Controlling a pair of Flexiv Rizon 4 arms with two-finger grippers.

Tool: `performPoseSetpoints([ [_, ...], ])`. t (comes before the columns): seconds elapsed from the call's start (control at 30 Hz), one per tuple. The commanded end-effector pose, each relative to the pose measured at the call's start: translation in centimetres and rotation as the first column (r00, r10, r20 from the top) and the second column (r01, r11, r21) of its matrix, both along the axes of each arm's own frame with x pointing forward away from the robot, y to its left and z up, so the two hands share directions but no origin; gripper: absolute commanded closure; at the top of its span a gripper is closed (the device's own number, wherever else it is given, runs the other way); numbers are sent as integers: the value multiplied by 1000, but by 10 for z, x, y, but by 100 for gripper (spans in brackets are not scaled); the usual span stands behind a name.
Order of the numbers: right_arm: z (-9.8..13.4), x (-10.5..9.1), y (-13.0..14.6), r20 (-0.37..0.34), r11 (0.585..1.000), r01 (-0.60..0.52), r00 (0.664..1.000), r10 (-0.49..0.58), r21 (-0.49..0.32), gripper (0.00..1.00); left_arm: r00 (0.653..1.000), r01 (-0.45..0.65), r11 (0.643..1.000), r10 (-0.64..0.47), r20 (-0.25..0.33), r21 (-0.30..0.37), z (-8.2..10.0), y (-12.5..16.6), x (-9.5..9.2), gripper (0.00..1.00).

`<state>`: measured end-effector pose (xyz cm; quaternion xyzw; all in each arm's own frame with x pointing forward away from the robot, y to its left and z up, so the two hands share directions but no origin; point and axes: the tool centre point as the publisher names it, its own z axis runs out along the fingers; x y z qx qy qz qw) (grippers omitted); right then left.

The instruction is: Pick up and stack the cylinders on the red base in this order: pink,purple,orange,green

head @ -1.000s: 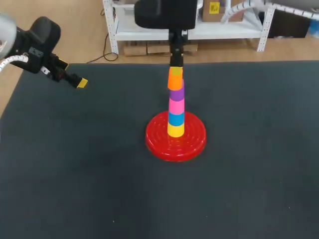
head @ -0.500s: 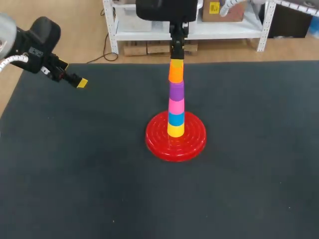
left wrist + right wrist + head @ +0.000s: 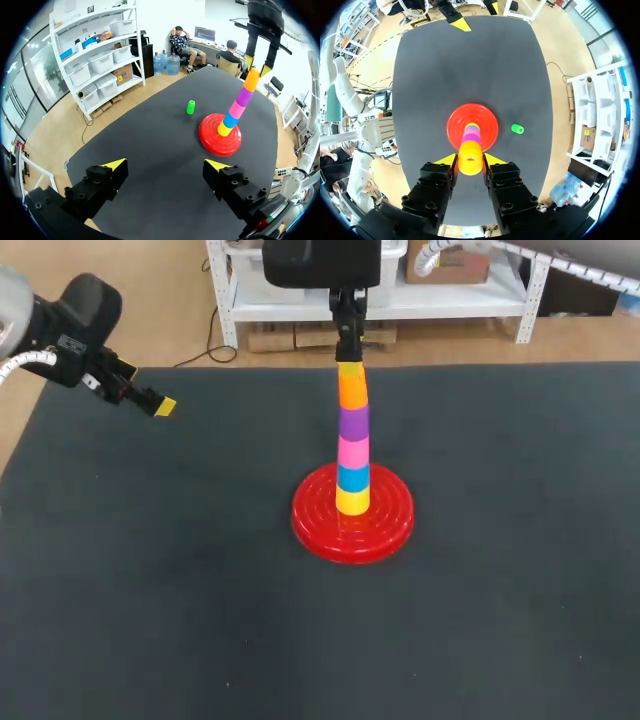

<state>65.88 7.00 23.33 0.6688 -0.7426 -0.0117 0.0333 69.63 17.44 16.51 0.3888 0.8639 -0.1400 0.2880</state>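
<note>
Although the pink cylinder (image 3: 352, 452), purple cylinder (image 3: 353, 422) and orange cylinder (image 3: 351, 390) stand stacked on the red base (image 3: 310, 520), the green cylinder (image 3: 190, 107) lies unstacked on the surface (image 3: 150, 590). The right hand (image 3: 259, 64) is closed on the orange cylinder at the top of the stack, and the left hand (image 3: 165, 164) is open and empty.

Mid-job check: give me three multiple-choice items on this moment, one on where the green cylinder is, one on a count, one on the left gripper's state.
1. Where is the green cylinder?
A. on top of the others
B. between gripper fingers
C. on the table, apart from the red base

2. How many cylinders stand stacked on the red base?
A. three
B. five
C. seven

3. How is the left gripper?
A. open and empty
B. shut on a cylinder
C. shut on the base

Answers:
1 C: it sits on the table, clear of the base.
2 B: yellow, blue, pink, purple, orange.
3 A: its fingers stand wide apart with nothing between them.
</note>
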Motion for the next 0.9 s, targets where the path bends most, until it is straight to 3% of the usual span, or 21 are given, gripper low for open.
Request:
performPoseSetpoints([
  [0.03,-3,2,0,-6,1000,3,1000,-3,0,100,1000,-1,1000,1,0,2,0,0,0,0],
  [0.7,-26,-6,-2,-55,999,17,998,-15,36,100,1000,-1,1000,1,0,2,0,0,0,0],
  [0.73,-23,-7,-2,-46,999,14,999,-12,40,82,1000,-1,1000,1,0,2,0,0,0,0],
  [0.77,-20,-7,-2,-32,999,7,999,-6,46,0,1000,-1,1000,1,0,2,0,0,0,0],
  [0.9,-1,-6,-5,-5,996,16,1000,-15,89,0,1000,-1,1000,1,0,2,0,0,0,0],
])
